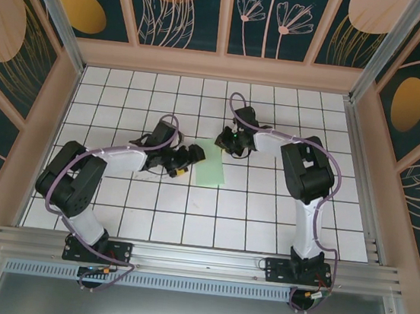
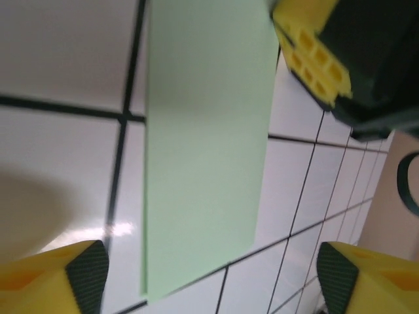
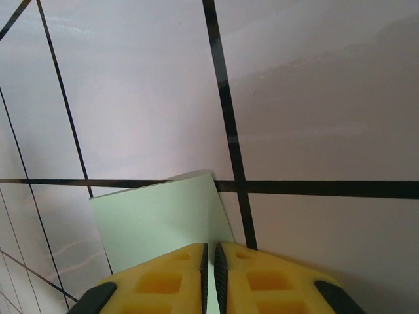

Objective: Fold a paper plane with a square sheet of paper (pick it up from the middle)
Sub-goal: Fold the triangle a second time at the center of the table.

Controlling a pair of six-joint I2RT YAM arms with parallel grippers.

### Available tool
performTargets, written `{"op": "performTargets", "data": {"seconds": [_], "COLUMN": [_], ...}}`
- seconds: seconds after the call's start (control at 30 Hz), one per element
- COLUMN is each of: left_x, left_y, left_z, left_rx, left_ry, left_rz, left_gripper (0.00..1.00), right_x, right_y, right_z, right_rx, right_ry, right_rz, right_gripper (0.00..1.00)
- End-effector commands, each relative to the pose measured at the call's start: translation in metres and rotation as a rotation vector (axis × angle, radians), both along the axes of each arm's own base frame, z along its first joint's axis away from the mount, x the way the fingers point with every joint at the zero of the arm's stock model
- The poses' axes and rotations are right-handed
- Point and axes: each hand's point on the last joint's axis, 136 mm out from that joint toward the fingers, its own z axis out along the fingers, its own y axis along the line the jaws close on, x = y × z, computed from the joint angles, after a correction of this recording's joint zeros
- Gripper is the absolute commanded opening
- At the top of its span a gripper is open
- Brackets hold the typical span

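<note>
The square sheet of paper (image 1: 211, 169) is pale mint green and lies on the white grid table as a narrow rectangle, about one tile wide and two long. My right gripper (image 1: 231, 141) sits at its far end. In the right wrist view the right gripper (image 3: 211, 261) is shut on the sheet's edge (image 3: 163, 219), and that corner stands a little off the table. My left gripper (image 1: 187, 159) is at the sheet's left side. In the left wrist view the left gripper (image 2: 213, 281) is open just short of the sheet (image 2: 203, 131), holding nothing.
The right gripper's yellow finger (image 2: 314, 59) shows at the top right of the left wrist view, close to the sheet's far corner. Wooden walls (image 1: 221, 66) ring the table. An aluminium rail (image 1: 197, 259) runs along the near edge by the arm bases.
</note>
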Motion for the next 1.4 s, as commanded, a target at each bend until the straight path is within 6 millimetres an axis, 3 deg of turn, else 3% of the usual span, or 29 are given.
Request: {"op": "performTargets", "data": {"seconds": [0.0,0.23,0.5,0.73,1.23,1.37], "left_x": [-0.014,-0.020,-0.023,-0.024,-0.011,-0.007], "left_y": [-0.012,-0.019,-0.018,-0.024,-0.036,-0.034], "left_z": [0.004,-0.003,-0.022,-0.027,-0.005,-0.009], "left_rx": [-0.062,-0.080,-0.028,-0.029,-0.105,-0.088], "left_ry": [0.043,0.075,0.120,0.132,0.028,0.027], "left_rz": [-0.010,-0.029,-0.032,-0.054,-0.078,-0.068], "left_gripper": [0.79,0.67,0.69,0.68,0.55,0.44], "right_x": [-0.026,-0.028,-0.028,-0.029,-0.032,-0.032], "right_y": [-0.045,-0.047,-0.047,-0.047,-0.047,-0.043], "right_z": [-0.054,-0.059,-0.060,-0.062,-0.063,-0.057], "right_rx": [-0.166,-0.161,-0.157,-0.158,-0.153,-0.122], "right_ry": [0.153,0.168,0.175,0.179,0.185,0.176], "right_rz": [-0.095,-0.099,-0.095,-0.092,-0.087,-0.078], "right_gripper": [0.17,0.17,0.16,0.16,0.15,0.15]}}
